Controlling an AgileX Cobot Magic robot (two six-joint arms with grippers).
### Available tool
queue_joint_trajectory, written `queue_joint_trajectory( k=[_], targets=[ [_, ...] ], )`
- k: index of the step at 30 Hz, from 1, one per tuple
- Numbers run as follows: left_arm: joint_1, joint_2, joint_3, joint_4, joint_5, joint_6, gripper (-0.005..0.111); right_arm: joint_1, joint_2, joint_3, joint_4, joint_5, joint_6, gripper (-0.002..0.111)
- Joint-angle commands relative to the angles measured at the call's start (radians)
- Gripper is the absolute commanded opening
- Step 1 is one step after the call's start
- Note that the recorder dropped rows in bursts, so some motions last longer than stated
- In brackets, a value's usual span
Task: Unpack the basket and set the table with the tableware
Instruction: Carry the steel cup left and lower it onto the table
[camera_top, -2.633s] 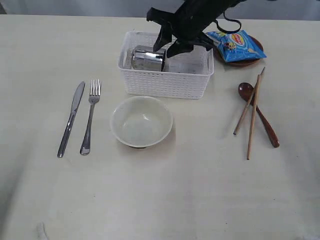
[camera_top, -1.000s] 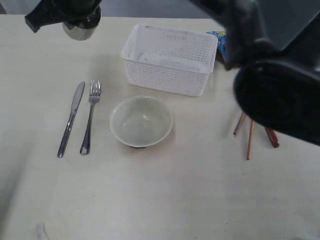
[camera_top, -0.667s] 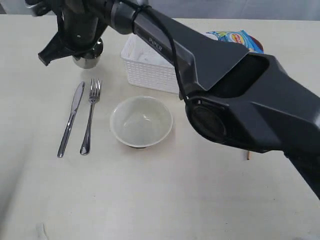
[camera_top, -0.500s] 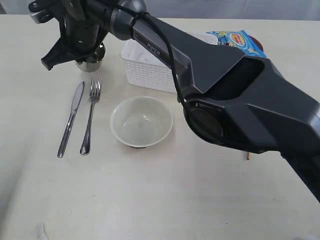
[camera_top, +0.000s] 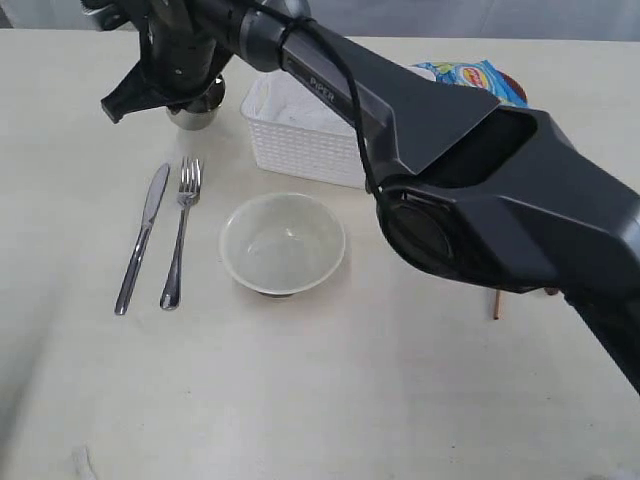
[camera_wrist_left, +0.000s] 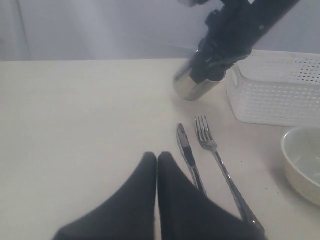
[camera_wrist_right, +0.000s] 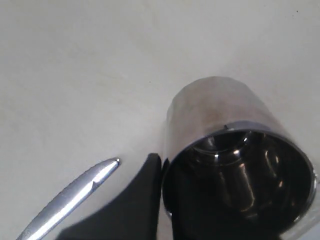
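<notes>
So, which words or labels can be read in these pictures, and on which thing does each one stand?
"PiPER": white letters on the black right arm, small but legible.
Blue snack packet: coloured print, too blurred to read.
No other text shows in any view.

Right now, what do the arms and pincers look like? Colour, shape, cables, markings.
Right arm: matte black, flat-sided links, big round joint housing, thin black cable running along it, small white PIPER lettering. Left pincer: two smooth black fingers tapering to narrow tips. Right pincer is the same plain black, its finger smooth and unmarked. The left arm itself is out of view.
</notes>
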Motion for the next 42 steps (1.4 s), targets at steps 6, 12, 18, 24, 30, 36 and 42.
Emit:
queue_joint_trajectory(
  k=[6,12,18,24,30,36,42],
  targets=[
    [-0.008,-0.003,0.003,0.0,-0.002,-0.001,0.0,-0.017,0.005,0.008,0.081,0.016,-0.013,-0.001],
    [-0.008,-0.003,0.003,0.0,-0.002,-0.001,0.0,-0.017,0.006,0.023,0.091,0.006,-0.026,-0.001],
    [-0.008,-0.003,0.003,0.0,-0.002,-0.001,0.0,-0.017,0.006,0.023,0.091,0.0,-0.026,0.0],
    [-0.008,-0.003,0.003,0.0,-0.002,-0.003,0.0,-0.017,0.006,0.023,0.091,-0.009,-0.026,0.0],
    [-0.008,-0.003,0.003,0.0,-0.002,-0.003,0.0,-0.017,0.006,0.023,0.091,-0.015,-0.001,0.032],
    [-0.008,-0.003,0.003,0.0,-0.002,-0.003,0.0,-0.017,0.006,0.023,0.091,-0.07,0.003,0.033],
    [-0.008,-0.003,0.003,0.0,-0.002,-0.003,0.0,-0.026,0.006,0.023,0.091,-0.098,-0.007,0.033]
  ],
)
